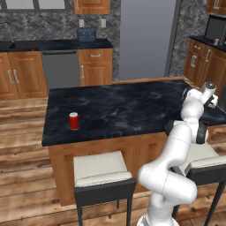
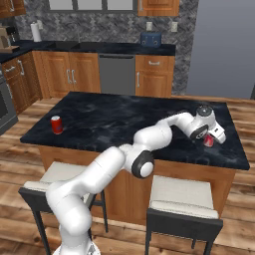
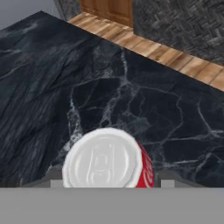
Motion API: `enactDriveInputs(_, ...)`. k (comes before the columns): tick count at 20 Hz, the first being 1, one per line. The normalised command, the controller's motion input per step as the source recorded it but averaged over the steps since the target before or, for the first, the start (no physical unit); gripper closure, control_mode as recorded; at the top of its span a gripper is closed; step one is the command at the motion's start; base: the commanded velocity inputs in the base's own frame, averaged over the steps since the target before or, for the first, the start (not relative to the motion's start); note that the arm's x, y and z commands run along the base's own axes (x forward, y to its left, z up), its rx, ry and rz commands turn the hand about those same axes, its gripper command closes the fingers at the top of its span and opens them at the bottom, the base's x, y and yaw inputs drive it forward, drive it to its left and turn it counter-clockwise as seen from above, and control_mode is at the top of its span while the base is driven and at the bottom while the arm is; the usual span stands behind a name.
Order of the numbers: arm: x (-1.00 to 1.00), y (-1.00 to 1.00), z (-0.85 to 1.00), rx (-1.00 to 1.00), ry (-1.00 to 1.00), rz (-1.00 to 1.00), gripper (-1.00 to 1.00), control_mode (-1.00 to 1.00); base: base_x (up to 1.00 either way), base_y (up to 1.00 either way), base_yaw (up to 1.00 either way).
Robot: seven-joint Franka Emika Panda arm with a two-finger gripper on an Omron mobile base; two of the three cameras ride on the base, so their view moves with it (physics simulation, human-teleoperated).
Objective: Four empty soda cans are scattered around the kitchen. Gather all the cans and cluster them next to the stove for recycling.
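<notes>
The fingers (image 2: 213, 140) straddle a red-and-white soda can (image 3: 107, 161) standing near the right edge of the island surface (image 2: 124, 119); whether they grip it cannot be told. Centre the can, confirm firm contact, lift vertically. Another soda can (image 1: 74, 121) stands far left.

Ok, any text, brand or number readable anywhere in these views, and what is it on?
Red-and-white soda can under the tool: white script on its side, too blurred and cut off to read.
Plain red soda can on the island countertop: no legible text.
Nothing else carries readable text.
</notes>
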Motion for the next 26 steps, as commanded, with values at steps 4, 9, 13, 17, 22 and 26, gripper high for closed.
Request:
enactDriveInputs(4,-0.49,0.14,0.32,0.00,-0.22,0.00,1.00,-1.00,0.00,0.00,0.00)
enactDriveInputs(9,-0.92,0.72,0.43,-0.09,-0.37,0.00,1.00,-1.00,0.00,0.00,0.00)
enactDriveInputs(13,-1.00,1.00,0.19,-0.23,-0.40,0.00,1.00,-1.00,0.00,0.00,0.00)
enactDriveInputs(17,-0.93,1.00,0.21,-0.32,-0.30,0.06,1.00,-1.00,0.00,0.00,0.00)
enactDriveInputs(22,-0.86,1.00,0.08,-0.45,-0.23,0.12,1.00,-1.00,0.00,0.00,0.00)
enactDriveInputs(26,-0.68,1.00,0.35,-0.46,-0.20,0.14,1.00,-1.00,0.00,0.00,0.00)
